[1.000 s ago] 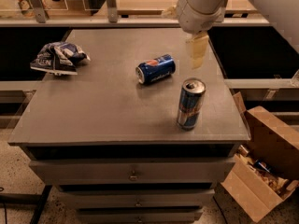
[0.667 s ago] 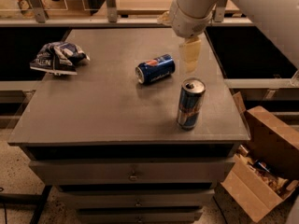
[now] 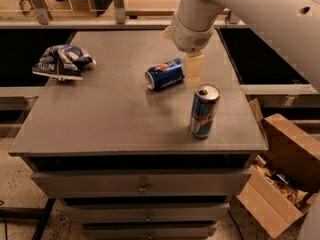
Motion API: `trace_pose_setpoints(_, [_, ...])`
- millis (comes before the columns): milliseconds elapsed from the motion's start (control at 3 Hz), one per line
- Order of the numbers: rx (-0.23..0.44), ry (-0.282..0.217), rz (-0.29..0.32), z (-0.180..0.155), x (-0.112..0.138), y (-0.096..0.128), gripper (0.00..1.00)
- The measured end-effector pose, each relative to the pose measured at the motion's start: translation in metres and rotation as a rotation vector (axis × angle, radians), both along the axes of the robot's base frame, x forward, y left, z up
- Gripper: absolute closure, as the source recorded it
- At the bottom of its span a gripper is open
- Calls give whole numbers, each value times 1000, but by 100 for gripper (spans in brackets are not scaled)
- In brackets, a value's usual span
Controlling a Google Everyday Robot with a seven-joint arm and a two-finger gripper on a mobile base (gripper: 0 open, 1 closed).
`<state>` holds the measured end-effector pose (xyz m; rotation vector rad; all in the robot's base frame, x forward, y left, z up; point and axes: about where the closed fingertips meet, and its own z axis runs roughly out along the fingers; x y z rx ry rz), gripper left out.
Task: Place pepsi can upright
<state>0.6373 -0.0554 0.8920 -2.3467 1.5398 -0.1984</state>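
Camera view: pepsi can (image 3: 165, 74) lies on its side near the middle of the cabinet top (image 3: 100, 119), one silver end toward 8 o'clock. Gripper (image 3: 194, 70) hangs just beside it at 3 o'clock; whether it touches the can cannot be told, but it is wide open. Taller blue-and-silver can (image 3: 204, 110) stands upright at its 5 o'clock; snack bag (image 3: 62, 61) lies well apart at 9 o'clock. Judgement: grasp not secured, lifting and uprighting remain.
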Motion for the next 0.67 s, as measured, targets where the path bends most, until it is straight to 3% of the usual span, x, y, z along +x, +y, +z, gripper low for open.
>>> trace_pose_setpoints(667, [49, 62, -24, -21, 1, 20, 0])
